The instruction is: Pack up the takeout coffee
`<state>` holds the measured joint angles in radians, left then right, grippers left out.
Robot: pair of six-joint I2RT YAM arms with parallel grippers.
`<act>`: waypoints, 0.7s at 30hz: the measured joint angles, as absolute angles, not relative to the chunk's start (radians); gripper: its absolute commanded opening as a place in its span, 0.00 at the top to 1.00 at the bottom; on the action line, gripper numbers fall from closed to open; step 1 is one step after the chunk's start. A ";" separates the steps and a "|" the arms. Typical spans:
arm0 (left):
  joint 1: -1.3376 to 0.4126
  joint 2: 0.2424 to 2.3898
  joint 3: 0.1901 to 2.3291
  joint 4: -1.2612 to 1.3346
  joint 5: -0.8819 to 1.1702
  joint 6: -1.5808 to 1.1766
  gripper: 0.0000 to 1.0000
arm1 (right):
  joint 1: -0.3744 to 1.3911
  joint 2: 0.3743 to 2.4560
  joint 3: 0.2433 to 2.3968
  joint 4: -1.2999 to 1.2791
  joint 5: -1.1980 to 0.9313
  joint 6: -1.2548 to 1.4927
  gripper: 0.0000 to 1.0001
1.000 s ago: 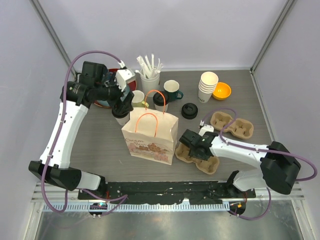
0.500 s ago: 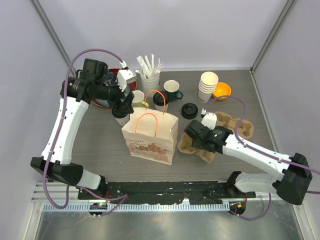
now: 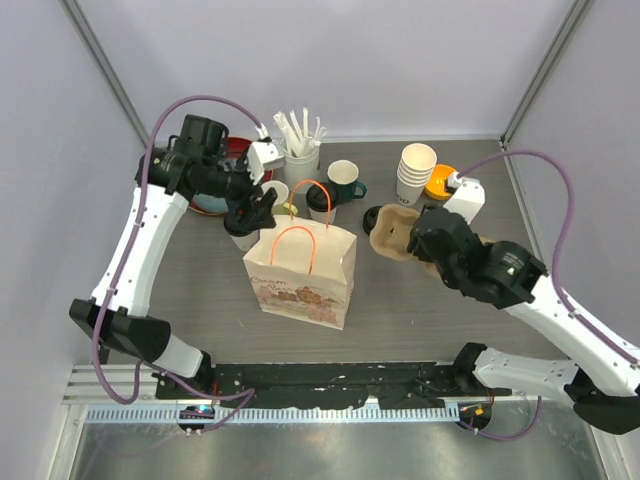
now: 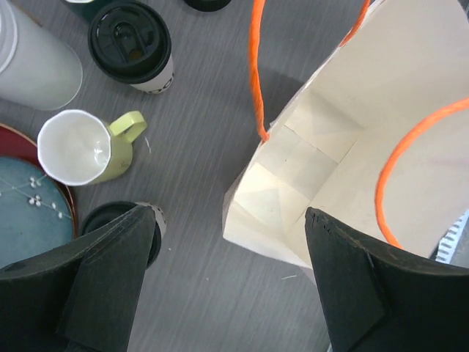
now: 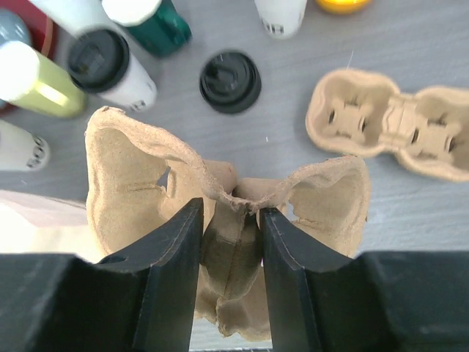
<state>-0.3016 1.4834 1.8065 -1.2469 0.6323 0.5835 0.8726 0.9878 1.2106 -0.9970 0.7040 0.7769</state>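
While the right gripper (image 5: 232, 214) clamps a pulp cup carrier (image 5: 132, 176) by its centre ridge, the left gripper (image 4: 229, 220) hangs with jaws spread wide, holding nothing.
Beneath one left finger gapes the paper bag (image 4: 322, 139), orange handles up. Beneath the other sits one lidded cup (image 4: 117, 218), partly hidden, and a second lidded cup (image 4: 130, 42) stands farther ahead, past a yellow-green mug (image 4: 77, 147). The right gripper holds the carrier off the table. Ahead of its fingers lies a loose black lid (image 5: 229, 81), with a second carrier (image 5: 396, 125) off to one side.
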 measured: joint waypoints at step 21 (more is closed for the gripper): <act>-0.432 1.663 1.868 -1.314 0.608 0.645 1.00 | 0.870 1.132 1.742 -0.883 0.557 0.361 0.57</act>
